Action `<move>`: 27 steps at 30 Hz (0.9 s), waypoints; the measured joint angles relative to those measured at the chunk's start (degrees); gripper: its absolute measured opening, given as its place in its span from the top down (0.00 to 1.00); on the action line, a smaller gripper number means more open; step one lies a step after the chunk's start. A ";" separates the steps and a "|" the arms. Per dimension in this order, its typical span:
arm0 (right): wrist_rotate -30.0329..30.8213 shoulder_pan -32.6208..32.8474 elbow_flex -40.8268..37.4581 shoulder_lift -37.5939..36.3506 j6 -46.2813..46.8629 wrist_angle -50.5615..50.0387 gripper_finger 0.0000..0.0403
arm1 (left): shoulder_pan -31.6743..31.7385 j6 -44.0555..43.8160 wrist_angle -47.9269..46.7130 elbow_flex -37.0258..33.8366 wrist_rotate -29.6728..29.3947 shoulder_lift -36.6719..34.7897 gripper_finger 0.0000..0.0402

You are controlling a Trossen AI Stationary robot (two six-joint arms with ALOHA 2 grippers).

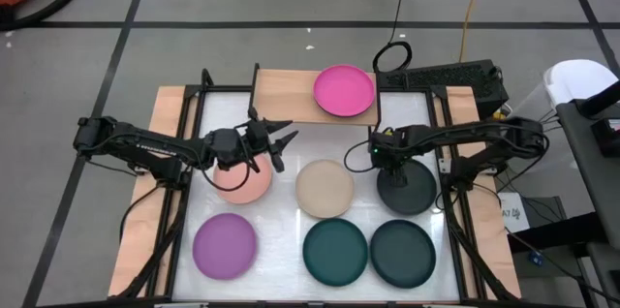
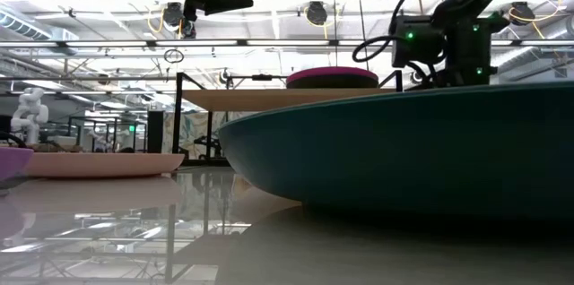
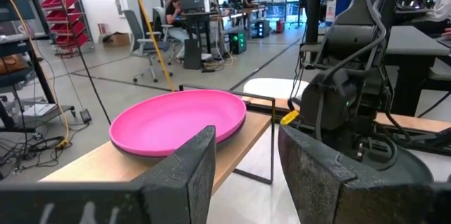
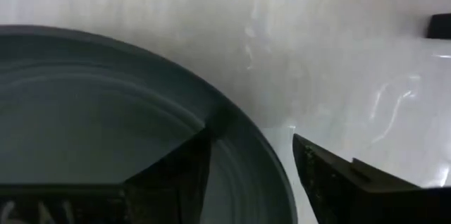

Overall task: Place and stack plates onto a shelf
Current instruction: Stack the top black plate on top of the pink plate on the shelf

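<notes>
High view: 1 magenta plate (image 1: 344, 91) lies on the shelf (image 1: 286, 96); left gripper (image 1: 283, 140) open above the salmon plate (image 1: 242, 181). Right wrist view: right gripper (image 4: 250, 164) open, straddling the charcoal plate (image 4: 84, 111) rim.

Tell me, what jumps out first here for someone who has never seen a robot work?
The magenta plate stands out, alone on the wooden shelf at the table's far edge. Below it, salmon, beige, purple, teal-green and charcoal plates dot the white table. The right gripper, open, straddles the rim of another charcoal plate, while the open left gripper hangs above the salmon one.
</notes>
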 joint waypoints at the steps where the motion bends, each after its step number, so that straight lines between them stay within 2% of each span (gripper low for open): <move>1: -0.03 0.00 0.00 0.24 -0.36 0.00 0.56 | 0.00 0.00 0.00 0.00 0.00 0.00 0.60; 5: 0.11 0.00 0.00 0.47 -1.97 -0.17 0.67 | 0.00 0.00 0.00 0.00 0.00 0.00 0.60; 12: 4.93 -0.02 0.07 -1.74 -4.52 -1.85 0.96 | 0.00 -0.07 0.02 0.02 0.00 0.00 0.60; 19: 8.11 -0.09 -0.02 -9.05 -4.62 -4.96 0.99 | 0.00 -0.26 0.02 0.02 0.00 0.00 0.60; 27: 8.07 -0.15 -0.02 -21.26 -2.41 -6.77 1.00 | 0.02 -0.32 0.04 0.02 0.00 0.00 0.60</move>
